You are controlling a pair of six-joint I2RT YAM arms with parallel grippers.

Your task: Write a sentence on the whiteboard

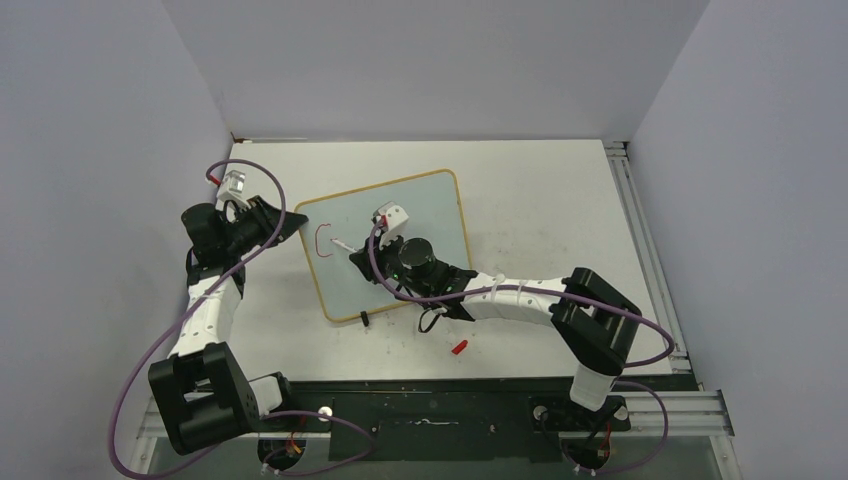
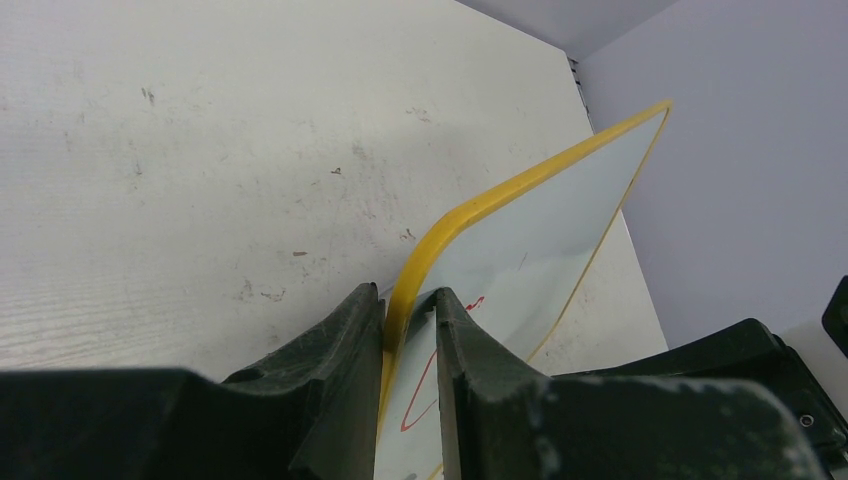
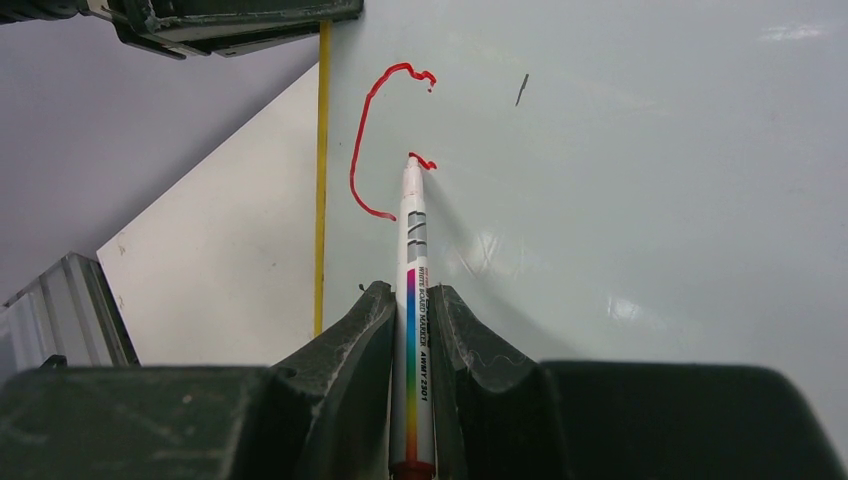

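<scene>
Gripped the rainbow-striped marker [image 3: 414,250] firmly in the right gripper [image 3: 410,295], nib pressed to the pale face of the whiteboard [image 3: 650,200] beside a small red tick. Pinched the board's yellow-framed corner between the closed fingers of the left gripper [image 2: 410,305], steadying the board, set askew on the scuffed table [image 1: 540,190]. Got down only a tall red "C" and the first flick of the next letter of the sentence [image 3: 353,170], close to the board's left edge; judged barely begun, with nearly every word left to write.
</scene>
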